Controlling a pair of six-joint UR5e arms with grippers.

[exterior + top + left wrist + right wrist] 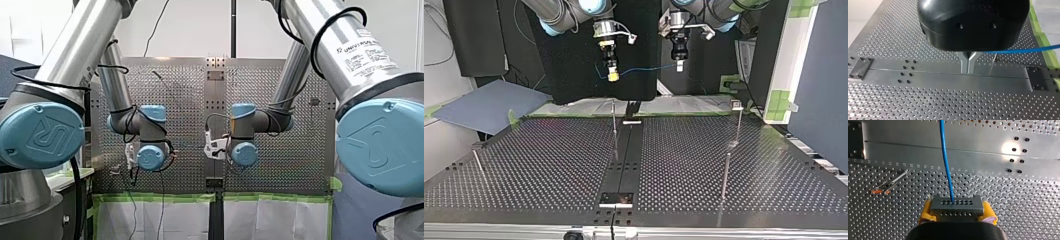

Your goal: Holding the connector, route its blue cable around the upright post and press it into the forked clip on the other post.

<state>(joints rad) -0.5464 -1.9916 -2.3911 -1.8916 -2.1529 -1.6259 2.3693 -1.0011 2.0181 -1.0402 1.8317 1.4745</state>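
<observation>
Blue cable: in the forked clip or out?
Out. The thin blue cable runs from the grey connector in my right gripper to my left gripper, above the perforated table.

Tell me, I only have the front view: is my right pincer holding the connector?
Observer: Yes; in the right wrist view the yellow pads of the right pincer clamp the grey connector.
Operator: And the cable?
Observer: The blue cable stretches through the air from it to the left pincer, whose fingers are closed.
Operator: Round the post yet?
Observer: No; the upright post stands apart from it, untouched.
</observation>
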